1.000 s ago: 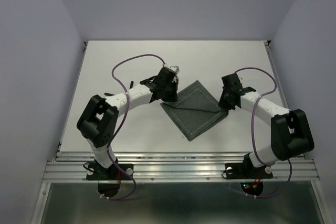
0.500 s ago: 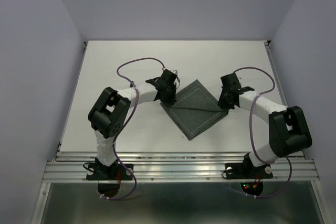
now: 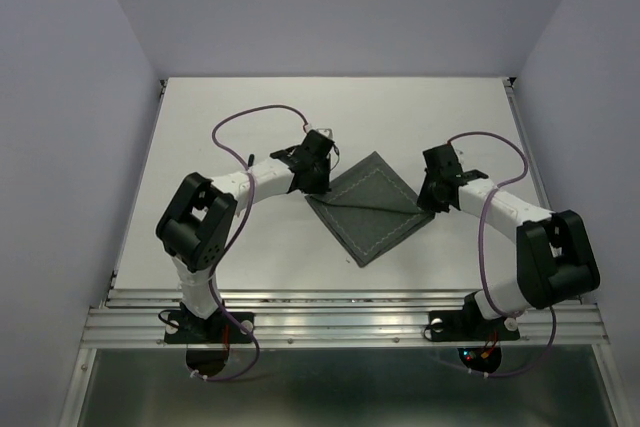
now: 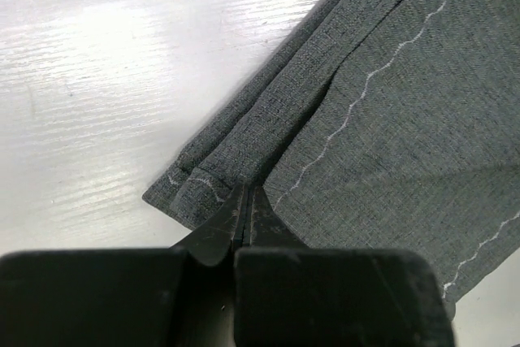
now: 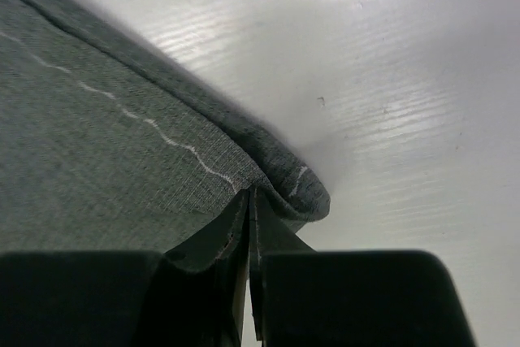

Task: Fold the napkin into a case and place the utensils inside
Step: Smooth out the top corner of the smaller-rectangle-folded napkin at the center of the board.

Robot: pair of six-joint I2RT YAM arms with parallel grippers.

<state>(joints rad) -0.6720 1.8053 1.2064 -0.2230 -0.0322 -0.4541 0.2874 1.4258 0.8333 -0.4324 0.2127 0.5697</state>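
Top: dark grey-green square cloth napkin point(image 3: 372, 209) lies folded mid white table point(image 3: 250, 117). Left gripper point(image 3: 314, 187) is at its 9 o'clock corner, right gripper point(image 3: 432, 205) at 3 o'clock.
Left wrist: left gripper point(image 4: 246, 201) is clenched, pinching the layered corner.
Right wrist: right gripper point(image 5: 249, 209) is clenched on the folded corner.

Napkin point(image 3: 372, 209): dark grey-green, thin pale wavy stitch line along hem. Tabletop point(image 3: 250, 107): white. Left end effector point(image 4: 246, 201), right end effector point(image 5: 249, 201): black. Arms point(image 3: 262, 179): white, black joints. Cables point(image 3: 262, 110): purple.

Bright, even; glare in wrist cams
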